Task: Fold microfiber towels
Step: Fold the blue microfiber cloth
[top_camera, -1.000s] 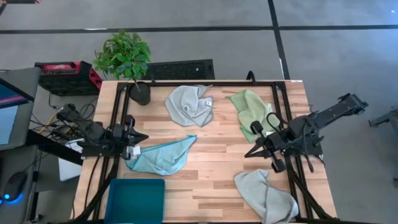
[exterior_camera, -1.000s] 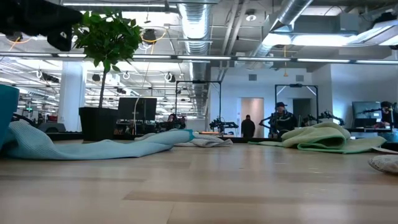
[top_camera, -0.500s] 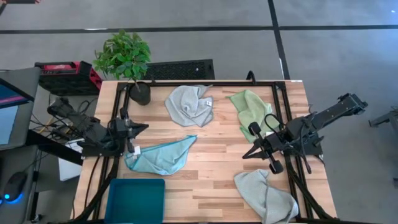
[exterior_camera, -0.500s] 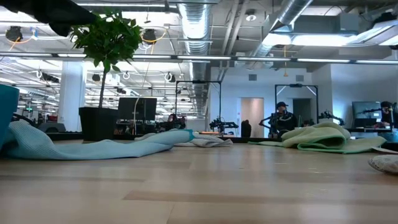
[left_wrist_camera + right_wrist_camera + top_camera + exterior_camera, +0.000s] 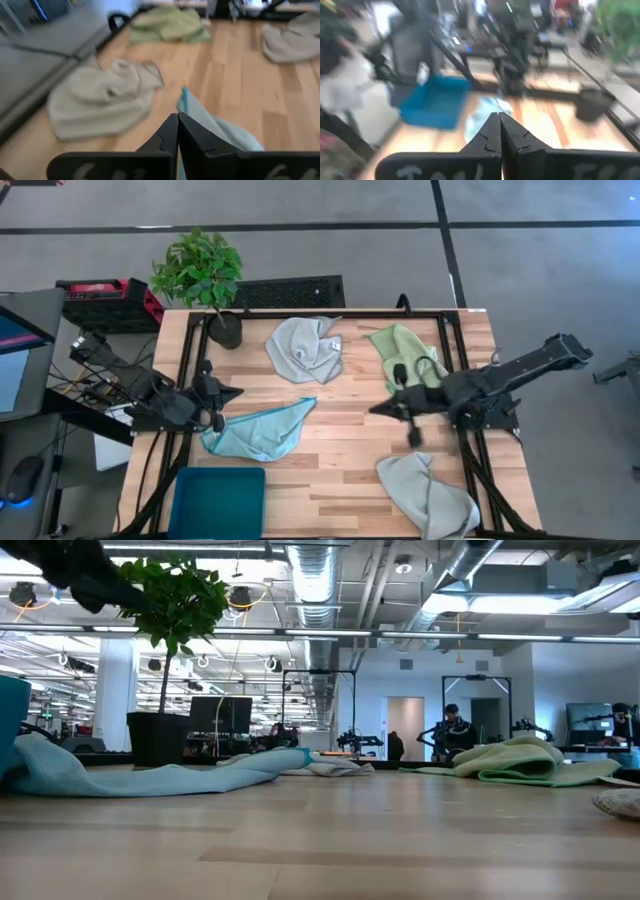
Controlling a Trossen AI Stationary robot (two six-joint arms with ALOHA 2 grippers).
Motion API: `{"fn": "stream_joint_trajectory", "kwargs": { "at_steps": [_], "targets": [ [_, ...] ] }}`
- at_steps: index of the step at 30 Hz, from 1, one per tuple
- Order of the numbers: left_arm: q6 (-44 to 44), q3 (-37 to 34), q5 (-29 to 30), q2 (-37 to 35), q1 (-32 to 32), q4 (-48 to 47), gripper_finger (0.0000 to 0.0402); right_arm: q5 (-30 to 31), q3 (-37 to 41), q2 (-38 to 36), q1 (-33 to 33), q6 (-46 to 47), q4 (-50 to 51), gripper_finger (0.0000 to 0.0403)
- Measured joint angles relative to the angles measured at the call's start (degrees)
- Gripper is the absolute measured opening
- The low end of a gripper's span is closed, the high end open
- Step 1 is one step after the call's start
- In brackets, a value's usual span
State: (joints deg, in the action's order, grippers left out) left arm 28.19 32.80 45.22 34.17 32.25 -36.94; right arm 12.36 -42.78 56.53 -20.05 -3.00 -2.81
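None of the microfiber towels is folded. The light blue towel lies crumpled toward the counter's left edge, the tagged grey towel and green towel along the far edge, and another grey towel at the near right corner. The left gripper, fingers together, hangs beside the blue towel; the right gripper, also closed, is mid-counter. Neither holds cloth, so spreading the blue towel flat likely comes next. The right wrist view catches the teal bin past the blue towel.

Right wrist view is smeared, so the teal bin and light blue towel are just blobs. High view's bottom edge crops the pale grey towel, and the low view barely catches it.
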Motion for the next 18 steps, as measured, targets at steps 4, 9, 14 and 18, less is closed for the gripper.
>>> {"fn": "stream_joint_trajectory", "kwargs": {
  "at_steps": [4, 9, 14, 18],
  "targets": [
    [4.1, 0.0, -4.4, 0.8, 0.0, -3.8, 0.0000, -0.3, 0.0, 6.3, 4.7, 0.5, -3.8, 0.0015],
    [7.1, 0.0, -4.5, 0.7, 0.0, -5.0, 0.0000, -0.7, 0.0, 14.6, 9.2, 1.0, -8.0, 0.0016],
    [7.0, 0.0, -4.5, 0.7, 0.0, -5.0, 0.0000, -0.9, 0.0, 22.0, 11.4, 5.8, -13.1, 0.0026],
    [6.9, 0.0, -4.4, 0.7, 0.0, -5.4, 0.0000, -0.9, 0.0, 26.5, 12.5, 9.5, -14.4, 0.0056]
  ]
}}
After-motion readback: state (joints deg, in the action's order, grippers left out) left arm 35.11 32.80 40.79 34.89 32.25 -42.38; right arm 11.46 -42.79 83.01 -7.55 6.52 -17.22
